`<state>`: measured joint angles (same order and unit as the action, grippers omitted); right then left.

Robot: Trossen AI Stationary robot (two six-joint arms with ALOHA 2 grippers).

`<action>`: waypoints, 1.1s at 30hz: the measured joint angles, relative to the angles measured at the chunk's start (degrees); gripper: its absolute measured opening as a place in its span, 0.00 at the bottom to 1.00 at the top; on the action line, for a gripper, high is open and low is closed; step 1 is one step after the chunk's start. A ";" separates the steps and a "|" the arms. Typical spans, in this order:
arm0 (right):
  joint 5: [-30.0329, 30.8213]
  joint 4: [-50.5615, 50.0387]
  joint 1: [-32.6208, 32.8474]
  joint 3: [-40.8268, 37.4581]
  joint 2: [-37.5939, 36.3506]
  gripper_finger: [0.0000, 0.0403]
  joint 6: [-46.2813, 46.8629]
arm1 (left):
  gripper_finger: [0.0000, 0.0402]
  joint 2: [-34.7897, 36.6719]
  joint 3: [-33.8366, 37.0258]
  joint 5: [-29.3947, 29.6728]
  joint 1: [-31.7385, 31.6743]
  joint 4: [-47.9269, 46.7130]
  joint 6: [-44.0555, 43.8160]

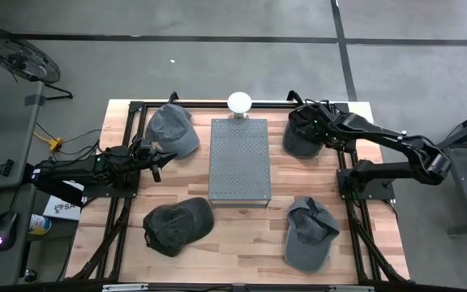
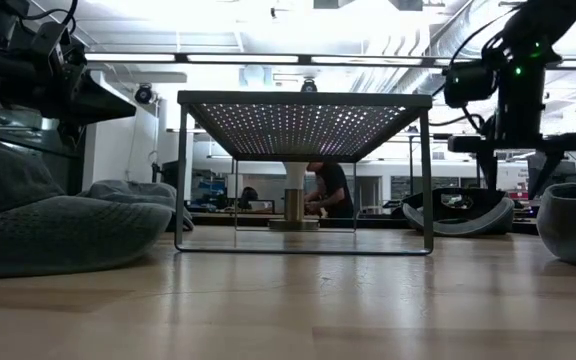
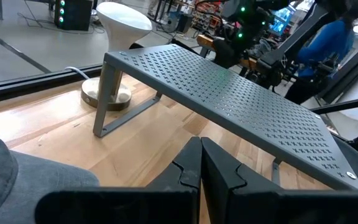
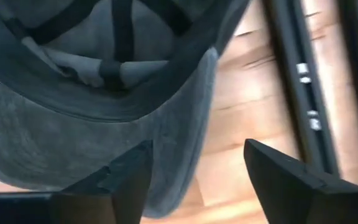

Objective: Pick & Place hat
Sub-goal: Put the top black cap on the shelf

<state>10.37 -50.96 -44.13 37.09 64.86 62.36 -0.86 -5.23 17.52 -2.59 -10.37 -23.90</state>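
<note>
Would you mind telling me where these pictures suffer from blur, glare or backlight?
Right wrist view: the upturned hat and the table frame rails are smeared and soft. Low view: bright ceiling lights wash out behind the perforated stand, so the right gripper reads as a silhouette. High view: evenly lit, sharp. Left wrist view: slight sheen on the lamp.

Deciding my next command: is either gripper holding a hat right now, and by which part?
Nothing is held. The right gripper is open over the upturned dark hat, its brim between the fingers but ungripped. The left gripper is shut on nothing.
</note>
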 joint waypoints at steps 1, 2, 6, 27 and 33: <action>0.01 1.36 -0.39 -0.57 0.00 0.64 -0.05 | 0.00 -0.02 0.00 0.02 0.00 0.00 0.02; 0.23 2.25 -0.70 -1.16 0.00 0.64 0.32 | 0.00 0.00 0.00 0.02 -0.01 0.01 0.01; 1.09 5.09 -1.78 -3.43 0.00 0.65 0.62 | 0.00 -0.02 0.00 0.04 -0.02 0.00 0.00; -2.25 14.43 -2.74 -6.52 2.21 0.32 -3.97 | 0.00 -0.02 0.01 0.19 -0.01 0.01 0.02; -2.29 14.61 -2.74 -5.89 0.82 0.10 -7.28 | 0.00 -0.02 0.00 0.17 -0.02 0.01 0.00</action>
<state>8.08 -36.36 -46.87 31.20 65.68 55.08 -0.89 -5.23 17.69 -2.61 -10.36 -23.90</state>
